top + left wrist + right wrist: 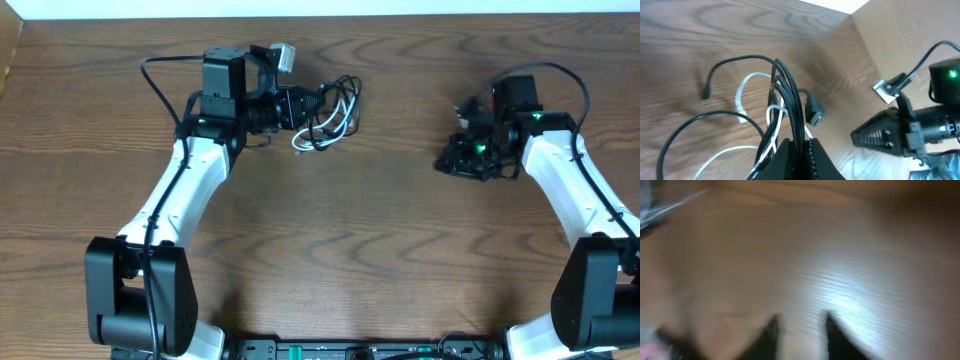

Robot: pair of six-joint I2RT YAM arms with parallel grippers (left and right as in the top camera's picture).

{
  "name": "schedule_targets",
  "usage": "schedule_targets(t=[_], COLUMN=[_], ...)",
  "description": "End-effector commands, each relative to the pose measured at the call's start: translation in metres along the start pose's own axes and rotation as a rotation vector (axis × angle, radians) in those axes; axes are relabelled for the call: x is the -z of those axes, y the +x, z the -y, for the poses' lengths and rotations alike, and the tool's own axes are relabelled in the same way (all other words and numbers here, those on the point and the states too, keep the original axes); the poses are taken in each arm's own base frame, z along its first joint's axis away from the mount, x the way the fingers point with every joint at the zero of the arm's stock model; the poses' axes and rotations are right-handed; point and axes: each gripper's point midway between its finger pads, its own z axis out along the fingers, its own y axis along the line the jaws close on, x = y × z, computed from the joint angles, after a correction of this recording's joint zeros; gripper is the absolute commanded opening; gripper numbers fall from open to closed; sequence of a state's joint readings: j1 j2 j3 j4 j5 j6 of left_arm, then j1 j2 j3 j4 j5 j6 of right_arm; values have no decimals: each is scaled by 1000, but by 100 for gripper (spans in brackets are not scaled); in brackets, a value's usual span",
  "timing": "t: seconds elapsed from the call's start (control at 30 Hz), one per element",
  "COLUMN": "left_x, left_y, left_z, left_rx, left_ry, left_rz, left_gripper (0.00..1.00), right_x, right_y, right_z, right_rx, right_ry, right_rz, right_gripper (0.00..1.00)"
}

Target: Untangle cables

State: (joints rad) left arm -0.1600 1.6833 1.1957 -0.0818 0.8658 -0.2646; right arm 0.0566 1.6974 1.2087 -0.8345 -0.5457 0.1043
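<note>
A tangle of one black cable (340,100) and one white cable (318,138) hangs from my left gripper above the wooden table at upper middle. My left gripper (300,105) is shut on the black strands at the tangle's left edge. In the left wrist view its jaws (799,150) pinch black cable strands (790,95), with white cable loops (747,82) and a black plug (813,111) spread beyond. My right gripper (452,158) sits apart at the right, open and empty. The right wrist view is blurred; its fingers (799,330) stand apart over bare wood.
The wooden table (330,240) spans the view. A cardboard wall (900,45) stands at the table's left edge. My right arm (910,125) shows in the left wrist view. Both arm bases stand at the front corners.
</note>
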Motion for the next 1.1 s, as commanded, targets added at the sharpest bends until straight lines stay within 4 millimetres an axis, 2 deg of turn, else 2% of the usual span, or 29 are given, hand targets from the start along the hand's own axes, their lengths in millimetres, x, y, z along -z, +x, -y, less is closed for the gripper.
schedule_targets(t=[0.0, 0.1, 0.2, 0.3, 0.43, 0.57, 0.8, 1.07], left_x=[2, -5, -14, -25, -33, -39, -40, -40], left_y=[2, 8, 16, 25, 32, 37, 38, 38], left_z=[24, 35, 47, 59, 69, 81, 84, 84], left_rx=[-34, -47, -62, -90, -111, -135, -122, -123], left_ry=[59, 78, 100, 100, 108, 132, 132, 133], left_rz=[-9, -30, -54, -75, -90, -97, -99, -99], left_gripper=[8, 8, 8, 7, 7, 8, 8, 7], right_x=[14, 21, 23, 22, 15, 6, -10, -17], right_y=[3, 0, -3, -10, -21, -28, -33, -35], right_z=[-71, -88, -95, -99, -95, -93, -103, -101], right_rx=[220, 252, 258, 177, 107, 61, 40, 18], right_ry=[-420, -523, -553, -557, -494, -420, -340, -280], right_rz=[14, 38, 48, 46, 63, 80, 102, 117], right_gripper=[70, 71, 71, 65, 56, 53, 49, 45])
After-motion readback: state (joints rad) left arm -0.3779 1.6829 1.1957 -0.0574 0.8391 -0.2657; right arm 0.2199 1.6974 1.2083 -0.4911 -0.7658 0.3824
